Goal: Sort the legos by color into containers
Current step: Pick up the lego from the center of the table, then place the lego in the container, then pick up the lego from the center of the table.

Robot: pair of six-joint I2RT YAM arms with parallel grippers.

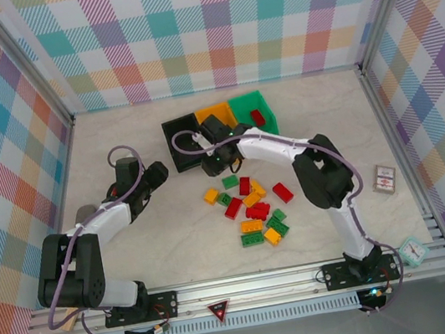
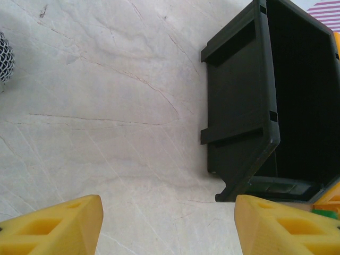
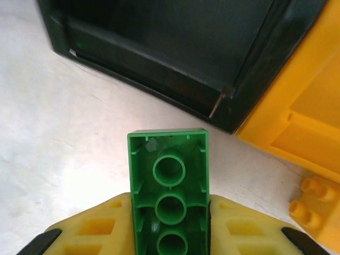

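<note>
My right gripper is shut on a green lego, which is held with its hollow underside toward the camera. It hangs over the table just in front of the black container, and the orange-yellow container is to its right. In the top view this gripper is beside the row of black, orange-yellow and green containers. A red lego lies in the green one. My left gripper is open over bare table, left of the black container. Several loose legos lie mid-table.
A yellow-orange lego lies just right of the held brick. A grey mesh object sits at the left. A small card and a clock lie at the right. Checked walls enclose the table.
</note>
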